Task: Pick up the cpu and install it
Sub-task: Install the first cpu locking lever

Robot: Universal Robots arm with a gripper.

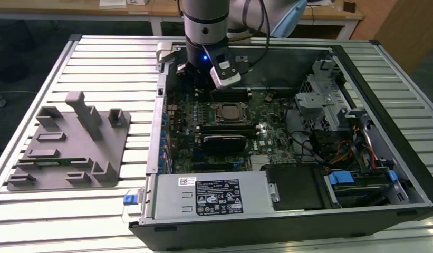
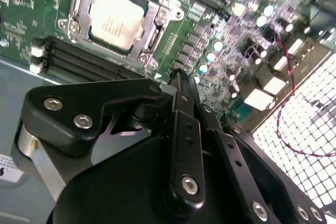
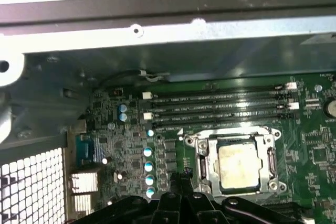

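Silver-topped cpu (image 2: 116, 18) seated in the motherboard socket (image 3: 237, 164).
Lies just beside and below the gripper (image 2: 178, 85), toward the memory slots (image 3: 218, 108); fingers drawn together, grasping nothing.

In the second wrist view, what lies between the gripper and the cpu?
In the second wrist view, a row of long black memory slots on the green board lies between the gripper and the cpu, which sits in its metal-framed socket.

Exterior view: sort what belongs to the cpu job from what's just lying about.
Job:
- cpu, sitting in its socket
- claw, above the motherboard beside the socket

Lying about:
- grey fixture on the table
- power supply
- drive cage
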